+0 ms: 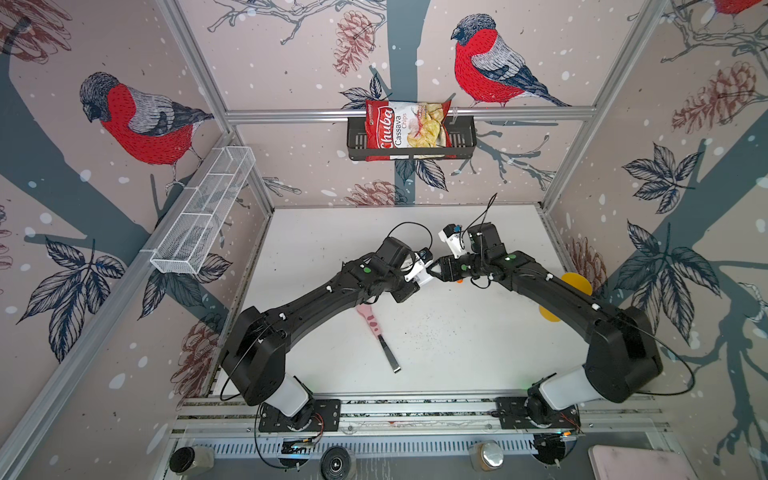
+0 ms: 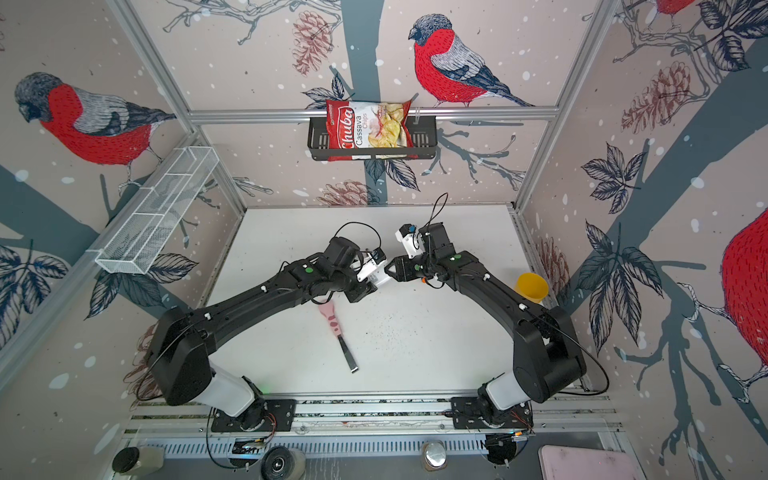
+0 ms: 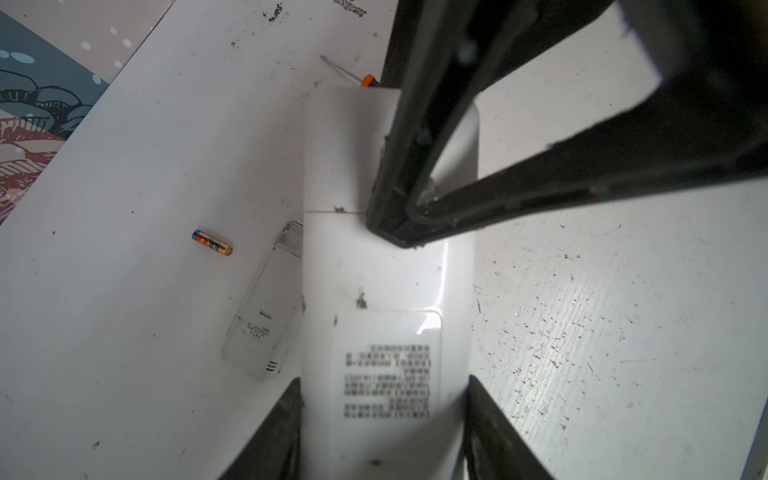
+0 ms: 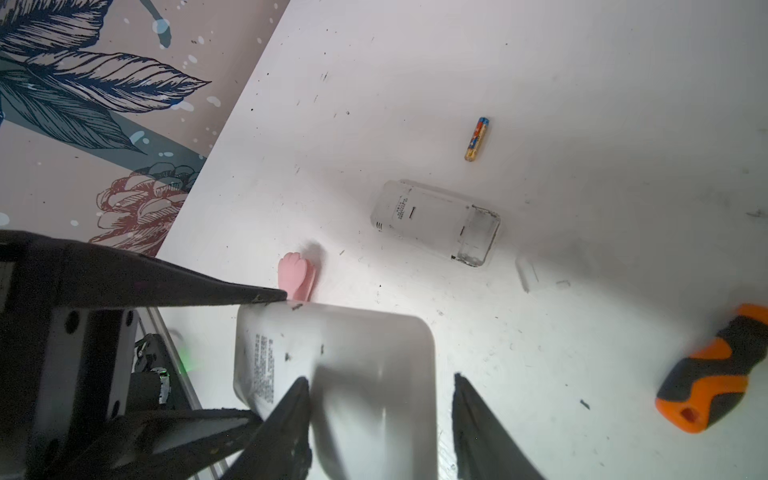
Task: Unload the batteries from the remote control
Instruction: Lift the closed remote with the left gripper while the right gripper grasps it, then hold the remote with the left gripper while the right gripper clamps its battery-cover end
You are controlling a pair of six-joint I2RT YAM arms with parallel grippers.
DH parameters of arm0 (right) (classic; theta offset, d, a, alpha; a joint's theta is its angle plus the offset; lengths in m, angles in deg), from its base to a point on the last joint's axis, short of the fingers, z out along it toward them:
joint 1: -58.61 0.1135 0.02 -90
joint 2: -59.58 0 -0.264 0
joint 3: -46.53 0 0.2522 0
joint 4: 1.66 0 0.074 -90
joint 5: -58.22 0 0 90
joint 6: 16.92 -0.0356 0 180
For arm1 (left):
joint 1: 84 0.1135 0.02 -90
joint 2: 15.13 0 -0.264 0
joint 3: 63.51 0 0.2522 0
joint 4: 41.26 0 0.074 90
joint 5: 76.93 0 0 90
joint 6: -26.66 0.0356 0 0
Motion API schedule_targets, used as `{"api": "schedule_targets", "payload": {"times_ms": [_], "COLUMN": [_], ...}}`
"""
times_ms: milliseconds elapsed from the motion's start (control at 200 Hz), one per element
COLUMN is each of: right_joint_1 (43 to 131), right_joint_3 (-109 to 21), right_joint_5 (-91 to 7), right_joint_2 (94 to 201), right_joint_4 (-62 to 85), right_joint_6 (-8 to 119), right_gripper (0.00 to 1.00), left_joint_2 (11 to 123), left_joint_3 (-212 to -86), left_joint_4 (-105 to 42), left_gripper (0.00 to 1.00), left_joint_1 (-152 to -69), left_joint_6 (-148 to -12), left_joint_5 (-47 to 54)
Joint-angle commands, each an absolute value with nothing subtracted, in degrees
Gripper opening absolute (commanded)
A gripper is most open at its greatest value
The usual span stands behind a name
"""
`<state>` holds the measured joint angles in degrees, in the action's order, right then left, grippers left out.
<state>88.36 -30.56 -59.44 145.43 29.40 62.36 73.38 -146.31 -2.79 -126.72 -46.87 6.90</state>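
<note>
A white remote control point(image 3: 374, 270) is held off the table, my left gripper point(image 3: 384, 380) shut on its labelled end. My right gripper point(image 4: 381, 378) straddles the other end of the remote control point(image 4: 353, 340): one finger touches it and a strip of table shows between the other finger and its edge. Both grippers meet mid-table in both top views, left gripper point(image 1: 422, 277) against right gripper point(image 1: 435, 271). One of the batteries point(image 4: 477, 139), gold with blue and red, lies loose on the table and also shows as battery point(image 3: 212, 242). The arms hide it in both top views.
A second white remote point(image 4: 432, 222) lies flat with its bay open, a small white cover point(image 4: 527, 274) beside it. An orange-and-black screwdriver point(image 4: 715, 370) lies near. A pink-handled scraper point(image 1: 376, 328) is nearer the front, a yellow cup point(image 2: 532, 286) at the right wall.
</note>
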Motion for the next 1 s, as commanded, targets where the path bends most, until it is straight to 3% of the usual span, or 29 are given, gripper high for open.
{"api": "schedule_targets", "payload": {"times_ms": [0,120,485,605,705,996], "right_joint_1": [88.4,88.4,88.3,88.5,89.0,89.0], "right_joint_3": [-30.6,-30.6,-29.9,-29.8,-29.6,-29.7], "right_joint_5": [-56.4,-55.5,-54.5,-56.4,-56.6,-56.9], "right_joint_2": [144.9,144.3,143.2,143.2,143.4,144.8], "right_joint_4": [29.6,29.5,29.0,28.6,28.5,27.6], "right_joint_6": [63.0,62.9,62.6,62.8,63.1,62.6], "right_gripper": [0.49,0.41,0.35,0.54,0.56,0.43], "left_joint_2": [73.2,73.4,73.0,72.9,72.8,72.9], "left_joint_3": [-146.6,-146.9,-146.9,-146.8,-146.8,-146.8], "left_joint_4": [-4.4,-4.2,-4.2,-4.2,-4.2,-4.4], "left_gripper": [0.35,0.35,0.34,0.34,0.34,0.34], "left_joint_1": [-126.7,-126.7,-126.7,-126.7,-126.7,-126.6], "left_joint_6": [-47.3,-47.3,-47.5,-47.5,-47.5,-47.4], "left_joint_5": [6.1,5.9,5.9,6.2,6.3,6.2]}}
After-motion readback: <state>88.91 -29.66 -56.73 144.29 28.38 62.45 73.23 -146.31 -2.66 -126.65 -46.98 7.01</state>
